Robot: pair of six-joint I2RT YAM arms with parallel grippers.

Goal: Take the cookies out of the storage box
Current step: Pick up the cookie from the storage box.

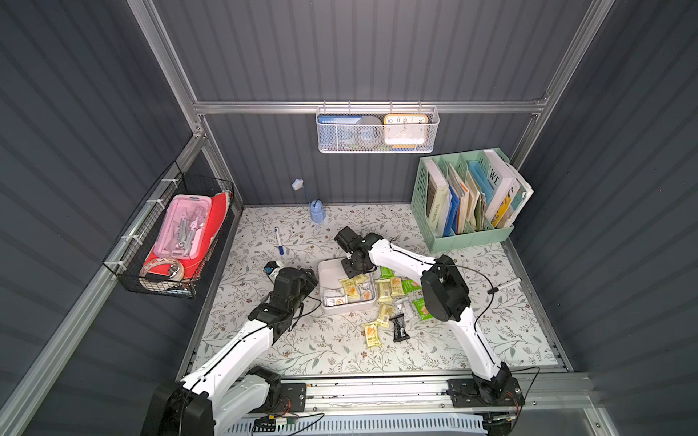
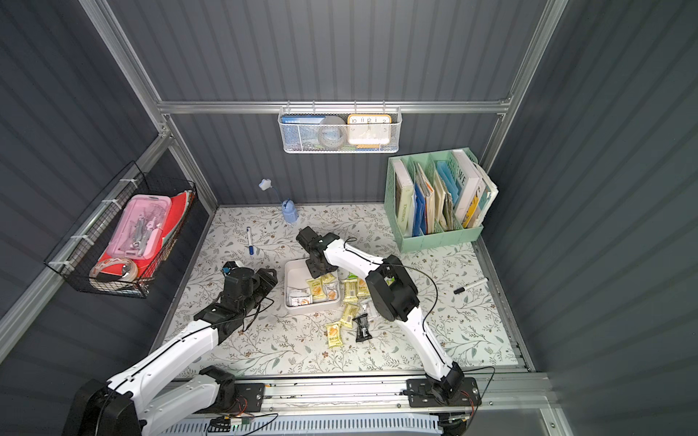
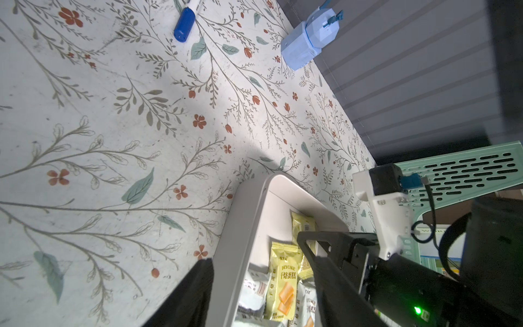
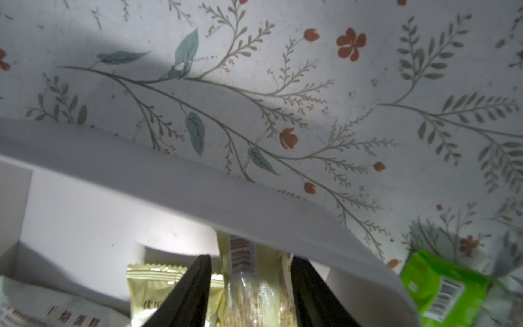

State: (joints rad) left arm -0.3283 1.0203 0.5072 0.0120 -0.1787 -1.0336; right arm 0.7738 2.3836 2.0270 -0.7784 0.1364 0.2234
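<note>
right gripper: pale yellow packet between jaws, clamping not discernible | left gripper: jaws parted astride storage box wall | risk: neighbouring packet beside one jaw may be snagged

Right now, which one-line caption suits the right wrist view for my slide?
Right gripper, fingers either side of a pale yellow cookie packet inside the storage box; a green packet lies outside.

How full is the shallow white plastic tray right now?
Partly full: several pale yellow and white snack packets lie inside the white tray; others lie beside it.
</note>
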